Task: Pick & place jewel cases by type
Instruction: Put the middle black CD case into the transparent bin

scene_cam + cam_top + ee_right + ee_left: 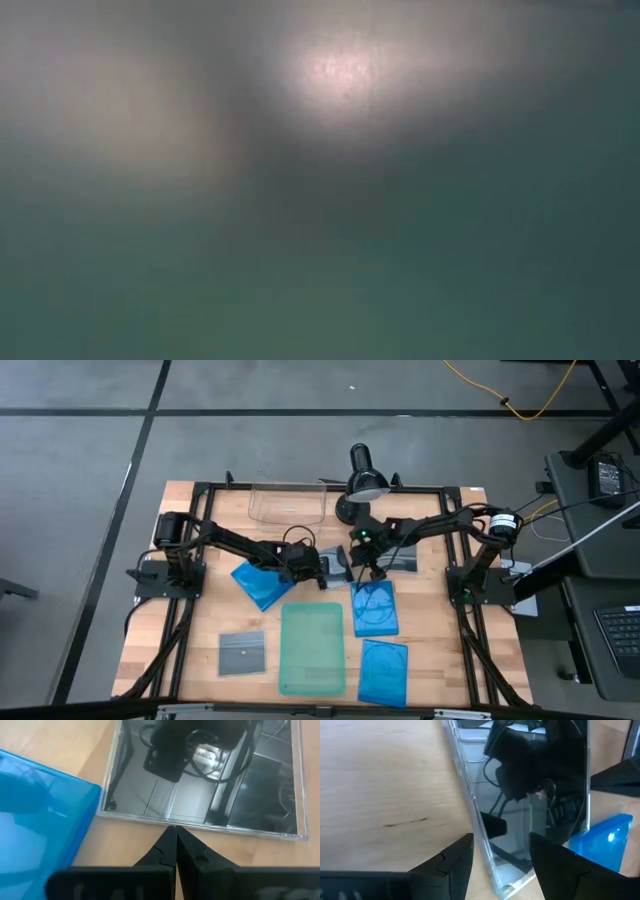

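Note:
Three blue jewel cases lie flat on the wood: one (262, 582) left of centre, one (375, 607) right of centre, one (383, 670) at the near edge. A grey case (243, 653) lies near left. Two dark glossy cases lie mid-table, one (333, 564) by my left gripper (312, 568), one (402, 558) by my right gripper (368, 568). My left gripper (501, 840) is open, with the dark case's clear edge (482, 840) between its fingers. My right gripper (175, 827) is shut, its tips at the rim of the other dark case (210, 775). A blue case (40, 805) lies beside it. My left gripper comes from above, one finger (455, 862) over bare wood and the other (560, 865) over the dark case's face; I cannot tell whether either touches it. My right gripper's shut fingertips point down at the case's clear rim (172, 822); I cannot tell whether they touch it.
A pale-green flat tray (313, 647) lies at centre near. A clear bin (288, 502) and a black lamp (365, 480) stand at the far edge. A black frame (200, 490) rings the table. The low view shows only a teal blur.

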Robot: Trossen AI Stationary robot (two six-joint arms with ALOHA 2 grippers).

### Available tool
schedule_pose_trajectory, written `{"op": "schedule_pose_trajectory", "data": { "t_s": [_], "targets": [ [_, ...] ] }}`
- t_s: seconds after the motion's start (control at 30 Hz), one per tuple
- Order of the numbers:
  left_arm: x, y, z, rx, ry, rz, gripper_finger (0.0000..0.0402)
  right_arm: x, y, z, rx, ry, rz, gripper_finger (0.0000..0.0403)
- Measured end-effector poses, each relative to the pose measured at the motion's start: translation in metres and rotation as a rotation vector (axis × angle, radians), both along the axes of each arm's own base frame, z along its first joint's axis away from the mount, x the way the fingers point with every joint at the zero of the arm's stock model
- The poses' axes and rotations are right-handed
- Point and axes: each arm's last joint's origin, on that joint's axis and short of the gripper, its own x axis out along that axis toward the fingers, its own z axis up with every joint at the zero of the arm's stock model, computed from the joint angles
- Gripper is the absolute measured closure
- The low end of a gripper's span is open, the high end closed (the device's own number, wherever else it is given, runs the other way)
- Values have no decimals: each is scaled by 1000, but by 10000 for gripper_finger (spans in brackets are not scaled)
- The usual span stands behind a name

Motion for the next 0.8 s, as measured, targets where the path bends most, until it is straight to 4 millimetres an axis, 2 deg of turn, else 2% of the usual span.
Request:
{"op": "schedule_pose_trajectory", "data": {
  "t_s": [0.4,0.63,0.8],
  "targets": [
    [1,5,-1,18,-10,8,217,0,0,0,-1,-1,-1,398],
    [3,5,-1,66,-26,-9,217,2,-1,-13,27,20,4,398],
    [3,5,-1,78,-33,-12,217,3,-1,-14,45,14,13,398]
  ]
}}
